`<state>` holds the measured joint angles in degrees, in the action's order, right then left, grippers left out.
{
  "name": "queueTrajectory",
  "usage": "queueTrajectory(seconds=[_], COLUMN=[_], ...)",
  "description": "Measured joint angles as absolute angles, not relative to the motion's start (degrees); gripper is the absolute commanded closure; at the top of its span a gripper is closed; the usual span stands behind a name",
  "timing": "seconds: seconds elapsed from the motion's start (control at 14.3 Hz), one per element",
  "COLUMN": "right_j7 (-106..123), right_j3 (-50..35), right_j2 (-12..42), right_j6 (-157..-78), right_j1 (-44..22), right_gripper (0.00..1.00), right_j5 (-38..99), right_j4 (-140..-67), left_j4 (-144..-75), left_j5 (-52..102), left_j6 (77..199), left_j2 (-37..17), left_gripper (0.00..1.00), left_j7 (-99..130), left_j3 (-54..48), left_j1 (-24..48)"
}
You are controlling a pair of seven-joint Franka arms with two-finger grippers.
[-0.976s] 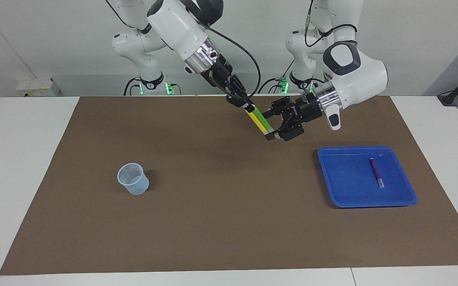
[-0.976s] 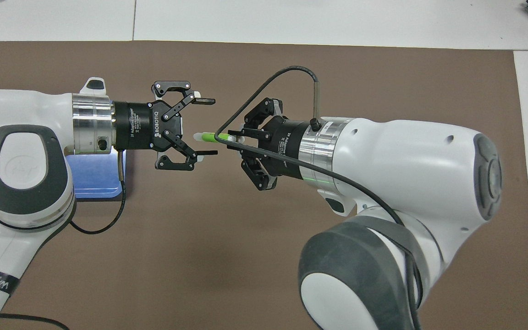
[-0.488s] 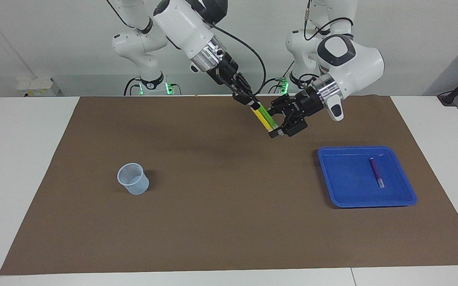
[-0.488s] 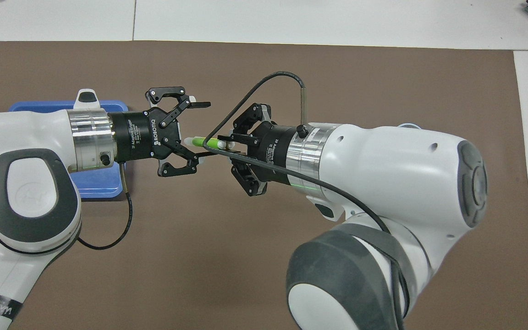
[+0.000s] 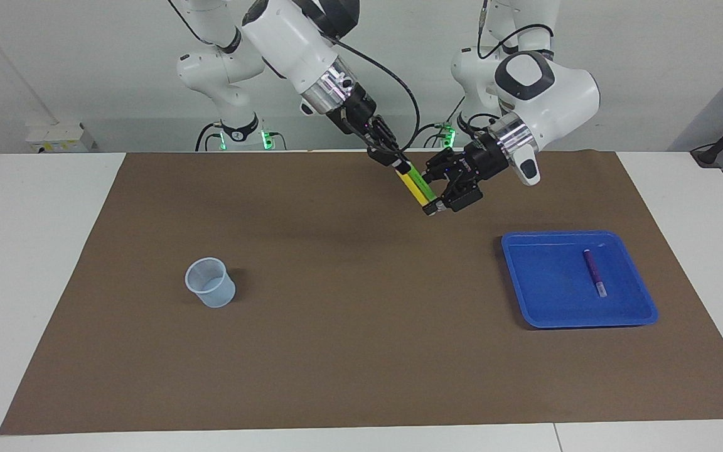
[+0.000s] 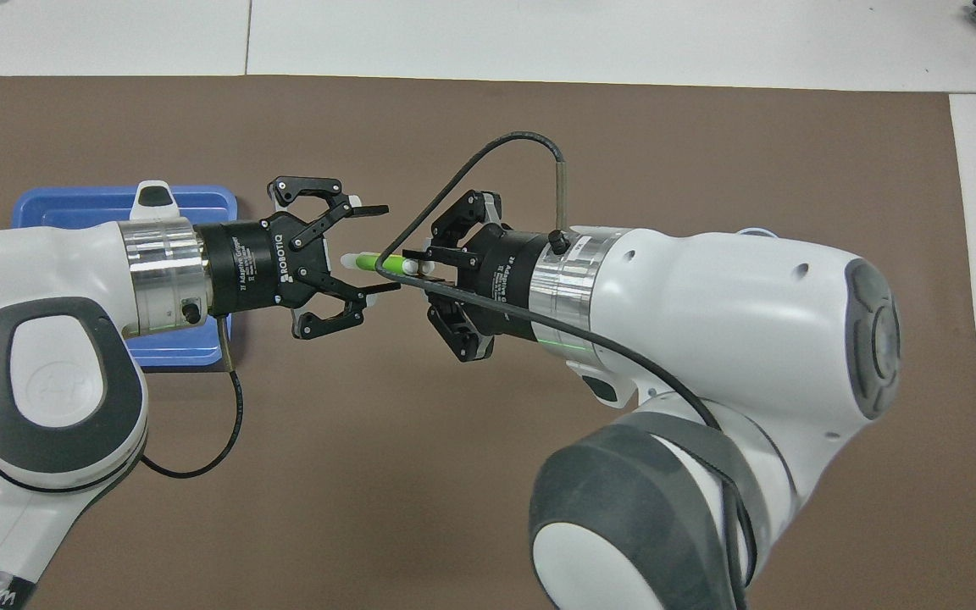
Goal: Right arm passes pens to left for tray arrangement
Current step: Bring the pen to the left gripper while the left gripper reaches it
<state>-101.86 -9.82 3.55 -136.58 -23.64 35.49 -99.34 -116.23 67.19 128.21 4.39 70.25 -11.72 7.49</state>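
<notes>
Bare mat (image 5: pixel 361 314) between cup (image 5: pixel 210 282) and tray (image 5: pixel 518 295).

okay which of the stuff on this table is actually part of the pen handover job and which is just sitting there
Part of the job:
- green pen and yellow pen, both in the right claw
- left claw, open around their free ends
- purple pen, lying in the blue tray

Just lying about:
- translucent cup, toward the right arm's end
- brown mat
</notes>
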Motion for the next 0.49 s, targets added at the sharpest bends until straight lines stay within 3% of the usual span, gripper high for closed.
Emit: queueTrajectory(seconds=[0.07,0.35,0.49], right_j7=[-101.9,-101.9,-101.9], right_j3=[-9.8,-9.8,-9.8], right_j2=[3.5,3.6,3.6], right_j6=[-136.6,-136.6,-136.6], right_j1=[-23.6,-23.6,-23.6], right_gripper=[1.0,1.0,1.0], right_j5=[35.5,35.5,35.5], right_j4=[-99.3,-99.3,-99.3], left_j4=[-116.8,-118.3,-118.4], left_j5=[67.2,67.2,67.2], left_j6=[128.2,128.5,128.5], left_j2=[5.0,6.2,6.3], left_gripper=[0.36,0.58,0.58], left_j7=[70.3,70.3,70.3], left_j3=[-11.7,-11.7,-11.7], left_j1=[7.5,7.5,7.5])
